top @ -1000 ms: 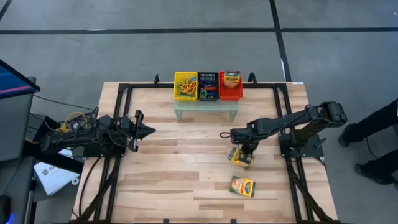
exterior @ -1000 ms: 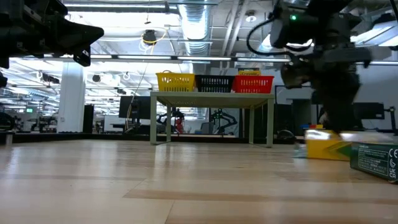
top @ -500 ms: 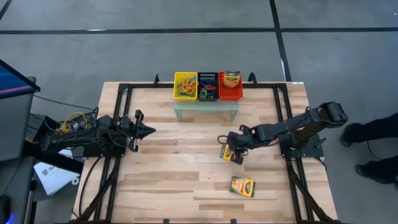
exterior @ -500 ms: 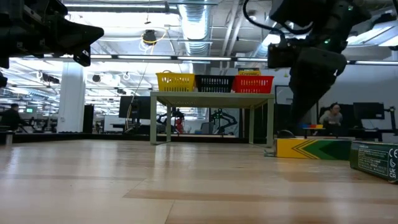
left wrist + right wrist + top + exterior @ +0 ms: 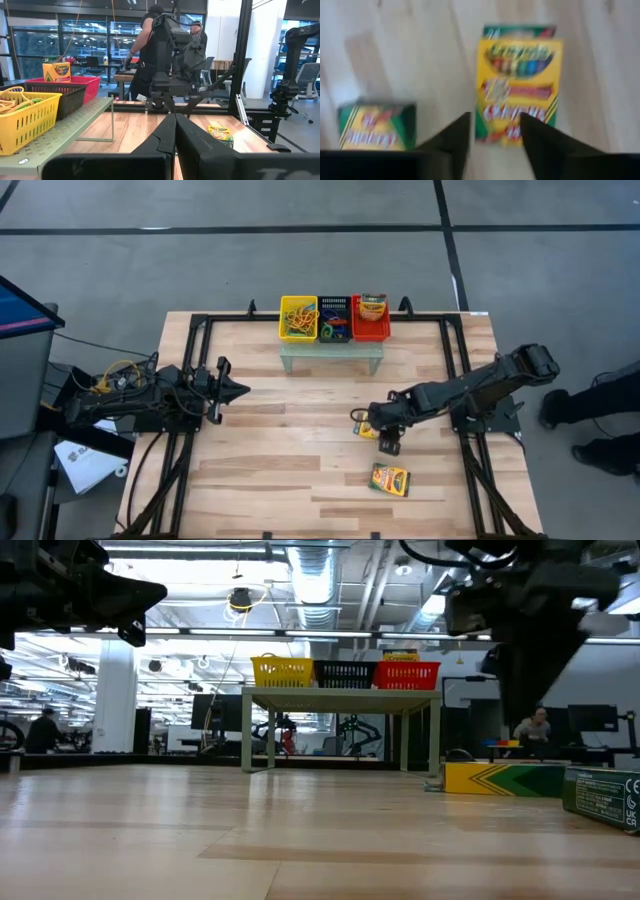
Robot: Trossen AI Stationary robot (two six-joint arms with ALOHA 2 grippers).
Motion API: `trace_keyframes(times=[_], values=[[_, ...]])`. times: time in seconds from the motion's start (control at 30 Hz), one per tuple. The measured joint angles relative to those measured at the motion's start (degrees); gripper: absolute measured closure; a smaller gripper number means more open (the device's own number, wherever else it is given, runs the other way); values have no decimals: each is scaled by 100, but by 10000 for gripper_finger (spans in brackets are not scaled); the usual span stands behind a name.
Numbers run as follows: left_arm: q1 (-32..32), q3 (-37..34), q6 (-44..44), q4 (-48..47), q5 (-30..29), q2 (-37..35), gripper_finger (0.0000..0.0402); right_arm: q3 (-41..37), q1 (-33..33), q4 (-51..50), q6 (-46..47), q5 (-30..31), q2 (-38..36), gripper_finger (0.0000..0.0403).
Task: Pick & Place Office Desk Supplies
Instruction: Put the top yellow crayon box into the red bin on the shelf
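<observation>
R pincer [image 5: 389,442] hovers over the worktop [image 5: 270,450] w/ fingers [image 5: 451,138] parted, gripping nothing; in the R wrist view one crayon box [image 5: 519,99] lies flat just past the fingertips, showing through the gap. In the high view that box [image 5: 368,429] sits just beside the pincer, toward the shelf. 2nd crayon box [image 5: 390,479] lies flat nearer the front edge, apart from the first. 3rd crayon box [image 5: 372,307] stands in the red basket [image 5: 371,331]. Rubber bands [image 5: 299,319] are piled in the yellow basket [image 5: 298,335]; a few more lie in the black basket [image 5: 333,319]. All 3 baskets sit in a row on a small green shelf [image 5: 331,357] at the worktop's far side. L pincer [image 5: 240,390] is shut, empty, held above the worktop's L side, pointing inward.
</observation>
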Motion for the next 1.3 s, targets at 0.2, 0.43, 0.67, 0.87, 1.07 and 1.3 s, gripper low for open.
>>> trace_keyframes(times=[0.2,0.43,0.67,0.87,1.07,1.3], values=[[1,2,0,0,1,1,402,76,65,-269,369,-285,-3,51],[0,1,-1,0,2,1,402,82,18,-224,104,-319,175,47],[1,1,-1,62,0,34,402,74,-255,-253,19,-305,397,26],[-2,1,0,118,2,151,402,74,-498,-291,-186,-311,767,4],[0,2,-1,114,2,234,402,109,-577,-354,-406,-486,1188,4],[0,2,0,114,0,262,402,217,-772,-380,-222,-1360,1336,7]])
